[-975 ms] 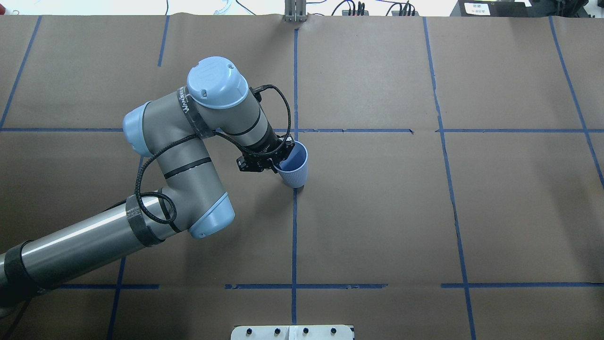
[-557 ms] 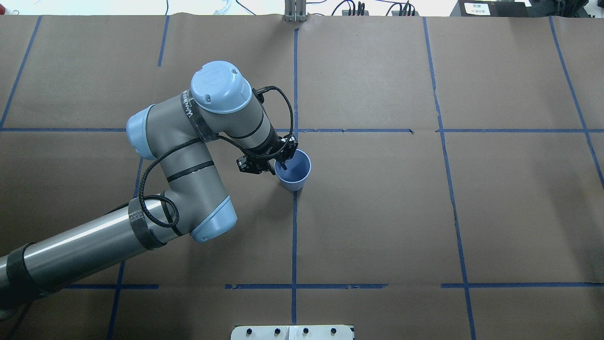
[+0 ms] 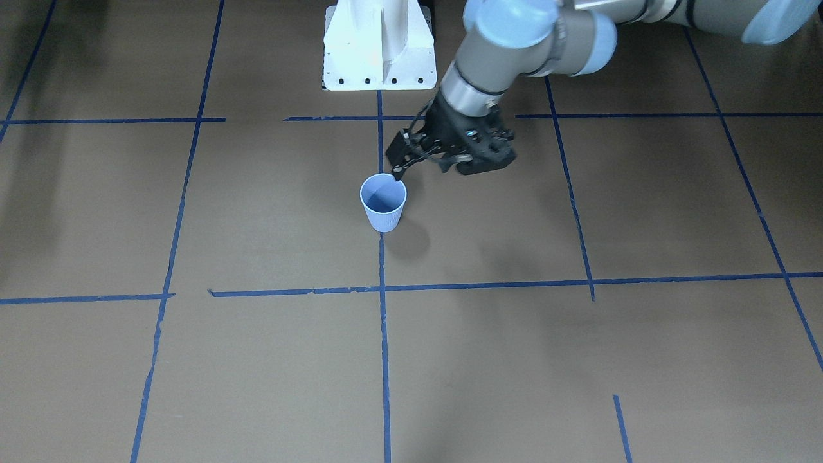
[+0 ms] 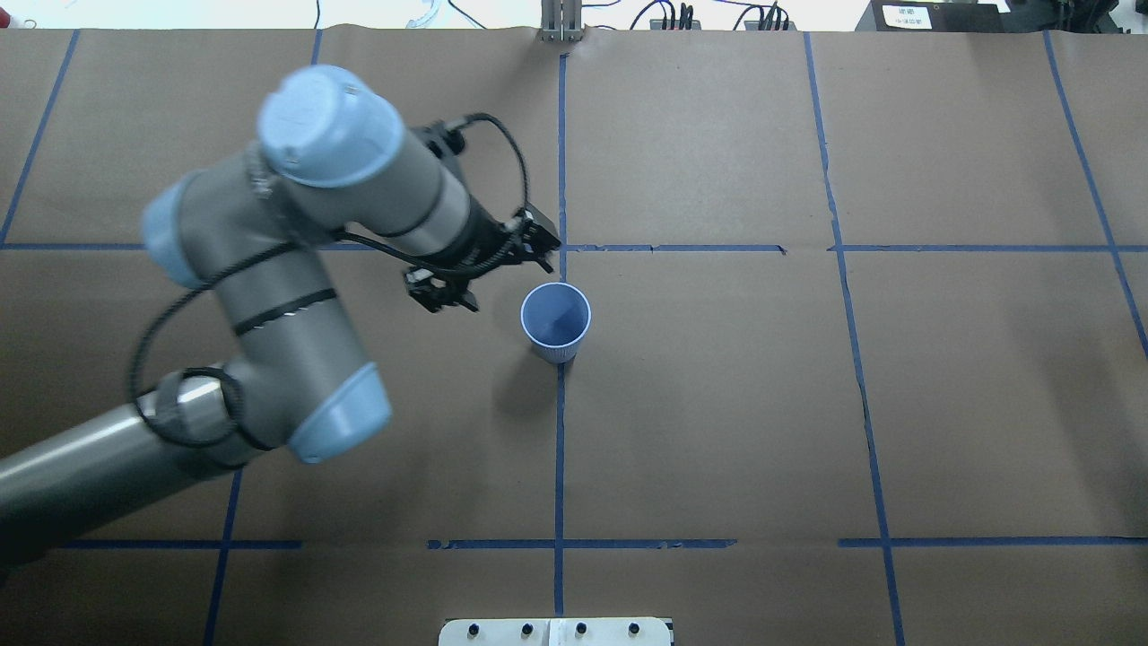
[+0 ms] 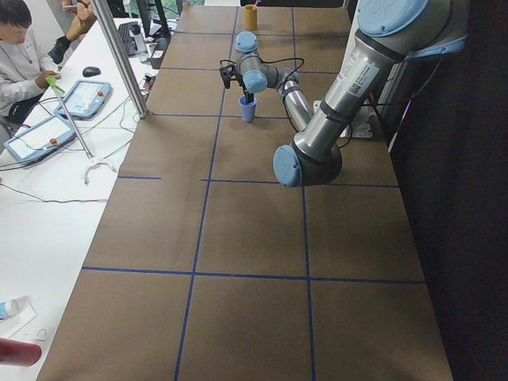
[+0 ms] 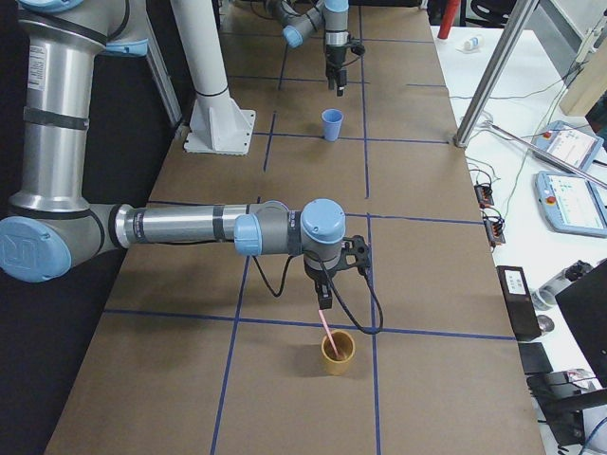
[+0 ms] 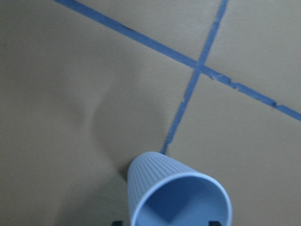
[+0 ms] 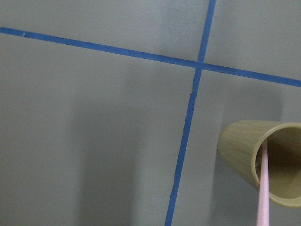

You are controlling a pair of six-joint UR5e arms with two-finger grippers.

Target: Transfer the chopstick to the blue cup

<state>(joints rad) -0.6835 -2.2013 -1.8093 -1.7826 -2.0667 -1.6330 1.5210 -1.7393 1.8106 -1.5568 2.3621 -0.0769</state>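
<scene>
The blue cup [image 4: 556, 323] stands upright on a blue tape line near the table's middle; it also shows in the front view [image 3: 384, 202] and the left wrist view [image 7: 178, 197]. It looks empty. My left gripper [image 4: 543, 257] is open and empty, just above and beside the cup's rim [image 3: 400, 167]. A light pink chopstick [image 6: 326, 327] stands in a tan cup [image 6: 337, 353] at the table's right end, its top end at my right gripper [image 6: 323, 301]. In the right wrist view the chopstick [image 8: 263, 188] runs into the tan cup [image 8: 237, 150]. I cannot tell whether the right gripper is shut.
The white robot base [image 3: 379, 45] stands at the table's robot-side edge. Blue tape lines cross the brown paper cover. A metal post [image 6: 484, 85] and teach pendants [image 6: 569, 199] sit on the operators' side, where a person [image 5: 20, 55] is seated.
The left gripper held the tilted blue cup by its rim, set it upright, then let go and drew up and away to the left. The cup stays upright.
</scene>
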